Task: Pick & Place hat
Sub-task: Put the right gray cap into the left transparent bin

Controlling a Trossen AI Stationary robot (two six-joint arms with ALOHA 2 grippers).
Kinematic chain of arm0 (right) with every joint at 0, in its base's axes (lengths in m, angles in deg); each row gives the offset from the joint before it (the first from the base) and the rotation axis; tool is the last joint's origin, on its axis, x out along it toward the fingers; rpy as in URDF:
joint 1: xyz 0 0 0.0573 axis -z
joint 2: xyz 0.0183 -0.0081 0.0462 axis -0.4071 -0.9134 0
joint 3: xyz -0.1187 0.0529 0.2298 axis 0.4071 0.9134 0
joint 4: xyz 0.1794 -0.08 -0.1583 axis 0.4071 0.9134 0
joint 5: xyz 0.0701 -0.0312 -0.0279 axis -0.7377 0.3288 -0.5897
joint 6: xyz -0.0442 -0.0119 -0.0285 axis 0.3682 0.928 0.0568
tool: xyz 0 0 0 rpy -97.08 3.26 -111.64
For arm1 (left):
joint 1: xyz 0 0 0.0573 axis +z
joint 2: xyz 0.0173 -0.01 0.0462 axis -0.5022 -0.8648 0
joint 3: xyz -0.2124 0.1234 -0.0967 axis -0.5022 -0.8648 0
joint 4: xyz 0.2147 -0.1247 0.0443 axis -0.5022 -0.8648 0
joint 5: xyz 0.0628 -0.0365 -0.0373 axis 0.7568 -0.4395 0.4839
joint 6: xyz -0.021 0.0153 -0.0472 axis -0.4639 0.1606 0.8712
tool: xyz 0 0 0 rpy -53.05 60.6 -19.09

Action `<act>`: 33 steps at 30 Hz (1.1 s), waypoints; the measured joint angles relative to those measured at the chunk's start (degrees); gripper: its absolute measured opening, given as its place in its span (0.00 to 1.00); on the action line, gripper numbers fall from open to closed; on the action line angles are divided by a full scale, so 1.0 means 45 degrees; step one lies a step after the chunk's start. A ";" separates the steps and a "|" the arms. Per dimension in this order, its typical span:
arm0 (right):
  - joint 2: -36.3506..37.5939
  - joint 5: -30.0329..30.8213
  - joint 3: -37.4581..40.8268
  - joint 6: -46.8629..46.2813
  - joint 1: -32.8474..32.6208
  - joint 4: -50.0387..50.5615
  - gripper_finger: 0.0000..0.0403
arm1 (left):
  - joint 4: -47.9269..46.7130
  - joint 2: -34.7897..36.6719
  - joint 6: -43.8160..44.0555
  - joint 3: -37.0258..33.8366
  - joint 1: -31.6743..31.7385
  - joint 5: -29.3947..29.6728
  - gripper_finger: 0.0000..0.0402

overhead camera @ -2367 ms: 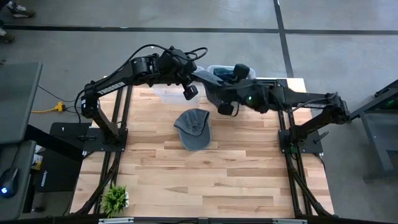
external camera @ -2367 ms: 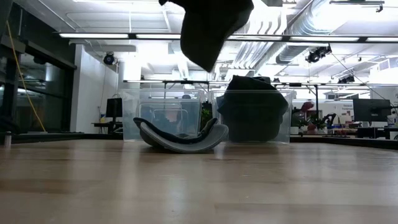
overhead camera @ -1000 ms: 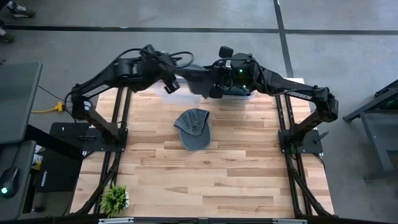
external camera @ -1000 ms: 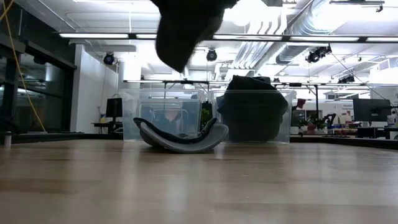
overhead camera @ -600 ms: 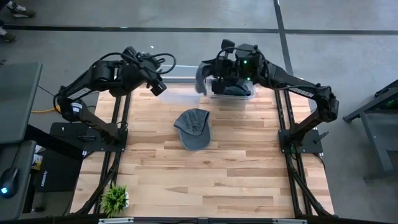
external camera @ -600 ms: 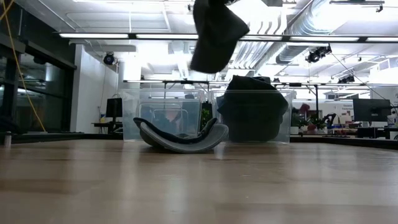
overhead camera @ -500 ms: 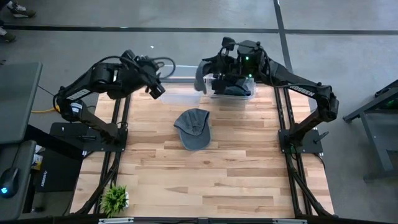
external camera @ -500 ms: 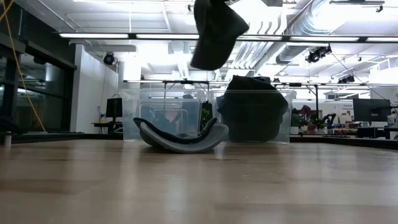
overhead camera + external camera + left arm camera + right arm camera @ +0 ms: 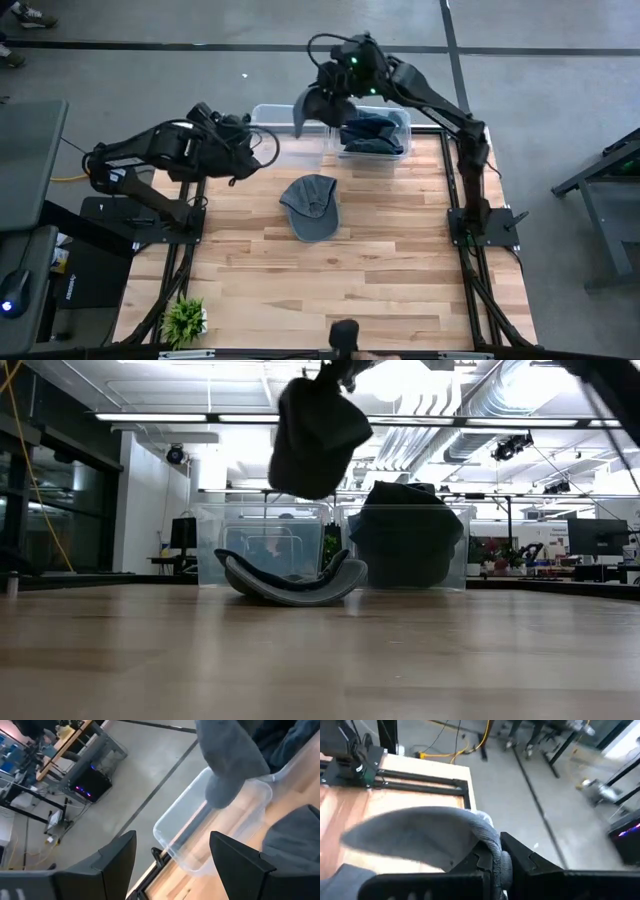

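the right gripper is clenched on a limp dark grey fabric cap, holding it in the air above the back edge of the light wooden table, over the gap between two clear plastic bins. in the low view the hanging cap dangles down to about the level of the bin rims. the left clear bin shows nothing inside that can be made out; the right clear bin is heaped with dark blue-grey caps that rise above its rim. a second grey cap lies on the table near the middle, in front of the bins and apart from them, with bare wood all around it toward the front and sides.

the left gripper hangs with fingers spread and nothing between them, beside the left bin's outer end near the table's left edge. a small green potted plant sits at the front left corner. the right gripper's fingertips are hidden by the cap's cloth in the right wrist view.
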State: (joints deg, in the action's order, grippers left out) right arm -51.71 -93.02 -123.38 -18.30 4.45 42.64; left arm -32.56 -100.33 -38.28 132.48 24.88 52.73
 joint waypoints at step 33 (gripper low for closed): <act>-0.0814 -0.4420 0.4638 -0.2323 0.1445 -0.6867 0.03 | 0.0857 0.0458 0.1344 -0.2156 -0.0256 0.0534 0.62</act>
State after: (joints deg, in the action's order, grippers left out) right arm -55.38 -112.91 -102.51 -28.75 10.96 11.73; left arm -28.71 -98.27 -32.23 122.77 23.73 55.13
